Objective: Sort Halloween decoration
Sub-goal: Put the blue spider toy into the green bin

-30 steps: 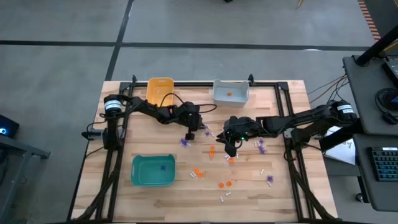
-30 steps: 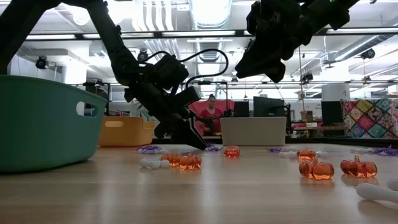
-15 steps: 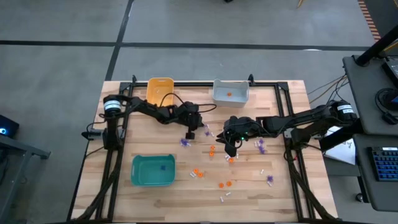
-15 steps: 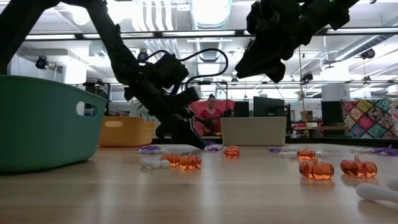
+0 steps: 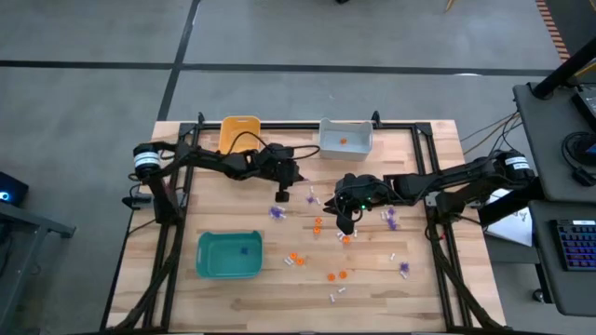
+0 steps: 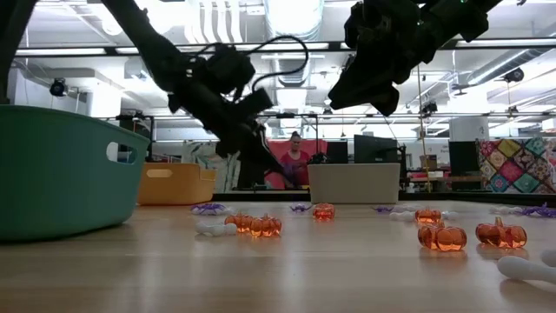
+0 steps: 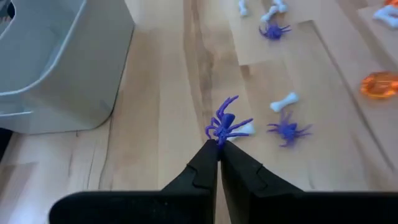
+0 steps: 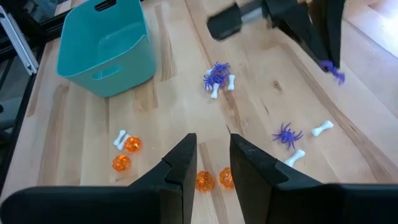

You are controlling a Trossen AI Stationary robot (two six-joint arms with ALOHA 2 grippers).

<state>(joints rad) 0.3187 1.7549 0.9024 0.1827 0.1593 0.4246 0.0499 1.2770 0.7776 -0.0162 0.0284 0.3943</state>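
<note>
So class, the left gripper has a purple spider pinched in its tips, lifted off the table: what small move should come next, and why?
Probably carry it toward the teal bin. The left gripper is shut on the purple spider, clear of the wood, and that bin already holds something purple.

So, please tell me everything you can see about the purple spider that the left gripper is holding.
The purple spider is a small trinket of glossy plastic with thin, curling legs spreading from a narrow body. The left gripper is shut on its lower end, so it sticks out beyond the dark fingertips, lifted clear of the wooden table. Only the fingers touch it.
</note>
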